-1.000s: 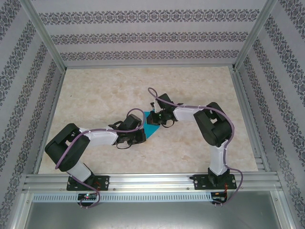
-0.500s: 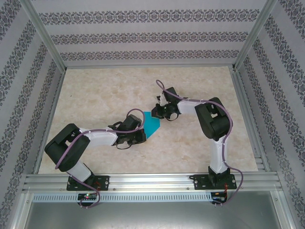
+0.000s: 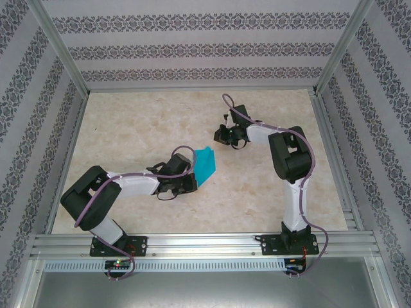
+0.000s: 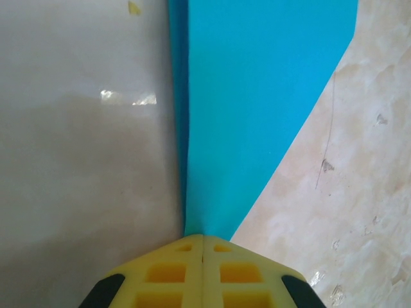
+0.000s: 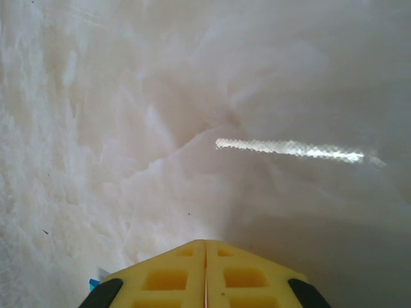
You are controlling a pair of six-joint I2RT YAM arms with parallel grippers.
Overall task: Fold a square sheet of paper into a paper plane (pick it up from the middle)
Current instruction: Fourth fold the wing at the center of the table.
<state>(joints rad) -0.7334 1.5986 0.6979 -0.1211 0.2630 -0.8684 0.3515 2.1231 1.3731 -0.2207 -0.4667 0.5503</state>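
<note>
The cyan square sheet of paper, folded along a crease into a tapering wedge, sits near the middle of the table. My left gripper is shut on its narrow near end. In the left wrist view the paper fans out from my closed yellow fingertips, one flap standing upright and the other lying flat on the table. My right gripper is shut and holds nothing, up and to the right of the paper and apart from it. In its wrist view the closed right gripper hovers over bare table.
The pale marbled tabletop is bounded by aluminium frame rails and patterned walls. The right arm's elbow stands at the right of the table.
My right gripper has moved off the paper's far tip and pulled back up and to the right. The paper's freed end has sprung up. The left arm has not moved.
</note>
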